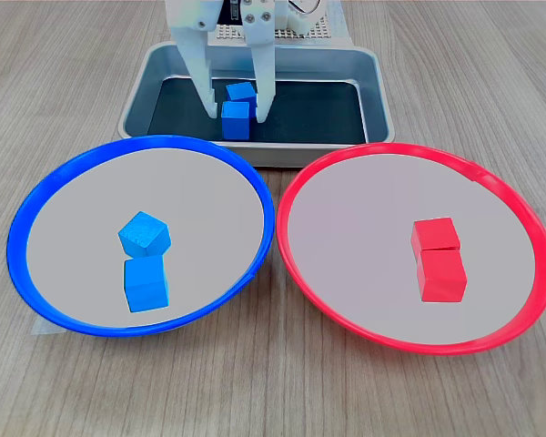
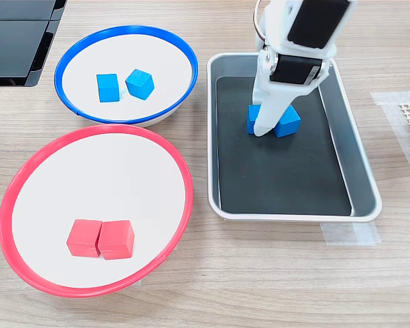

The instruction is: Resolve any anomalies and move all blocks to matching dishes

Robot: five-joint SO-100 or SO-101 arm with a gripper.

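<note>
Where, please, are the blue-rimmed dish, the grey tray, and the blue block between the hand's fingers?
blue-rimmed dish (image 1: 18, 214): first exterior view, on its left rim.
grey tray (image 2: 364, 179): second exterior view, on its right wall.
blue block (image 1: 236, 121): first exterior view, on its front face, between the fingers.

Lab-style test bench – wood-grain tabletop (image 1: 491, 73), taped-down metal tray (image 2: 364, 179), white robot arm (image 2: 297, 41).

**Two fixed cameras, one shared table**

Your first exterior view sits low in front of the dishes, facing the arm across the blue-rimmed dish (image 1: 73, 177) and red-rimmed dish (image 1: 491, 187), with the tray (image 1: 136, 100) behind them; your second exterior view looks steeply down from the side, putting the tray (image 2: 362, 171) on the second exterior view's right; both views share dishes, tray and wooden table (image 1: 273, 391).
</note>
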